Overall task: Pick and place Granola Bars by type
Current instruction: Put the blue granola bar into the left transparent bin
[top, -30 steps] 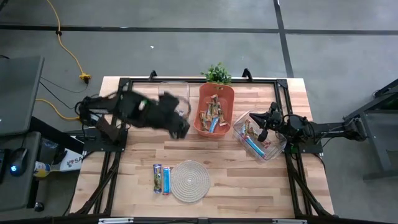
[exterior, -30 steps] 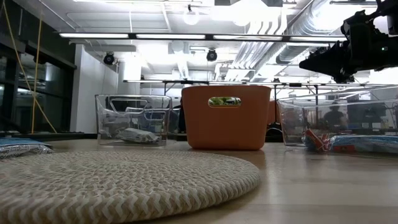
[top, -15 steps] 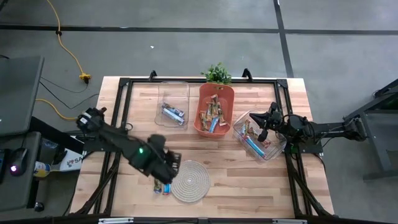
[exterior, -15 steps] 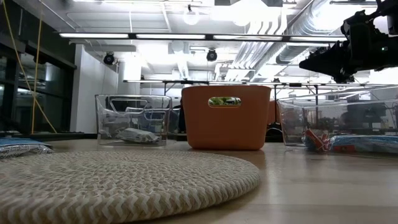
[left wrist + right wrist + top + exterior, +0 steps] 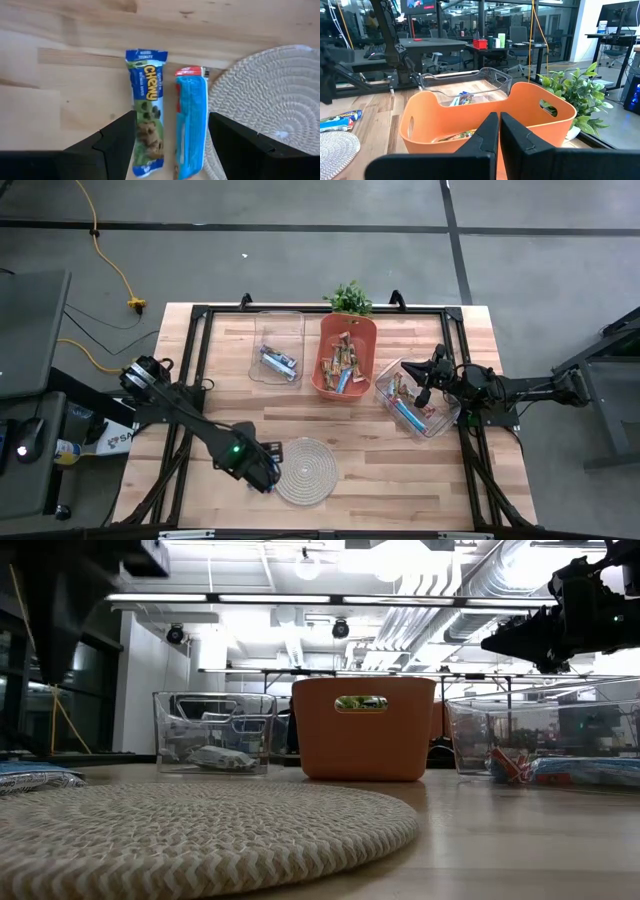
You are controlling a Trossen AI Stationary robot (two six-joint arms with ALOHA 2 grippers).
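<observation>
Two Granola Bars lie flat on the wood beside the round woven mat (image 5: 270, 110): a green-brown one (image 5: 146, 112) and a light blue one (image 5: 192, 125). My left gripper (image 5: 171, 125) is open and hovers above them near the table's near edge (image 5: 264, 472), one finger to the outside of each bar, touching neither. More bars lie in the orange bin (image 5: 343, 360), the left clear bin (image 5: 278, 360) and the right clear bin (image 5: 412, 408). My right gripper (image 5: 498, 131) is shut on nothing and stays above the right clear bin (image 5: 422, 388).
A small potted plant (image 5: 349, 298) stands at the far edge behind the orange bin. The mat (image 5: 305, 470) lies just right of my left gripper. In the low view my left arm (image 5: 65, 595) shows dark at upper left. Bare wood lies between the mat and the bins.
My left arm has swung from over the left clear bin at the far side toward the near edge and come down over the two bars beside the mat. The bars, bins and mat have not moved.
</observation>
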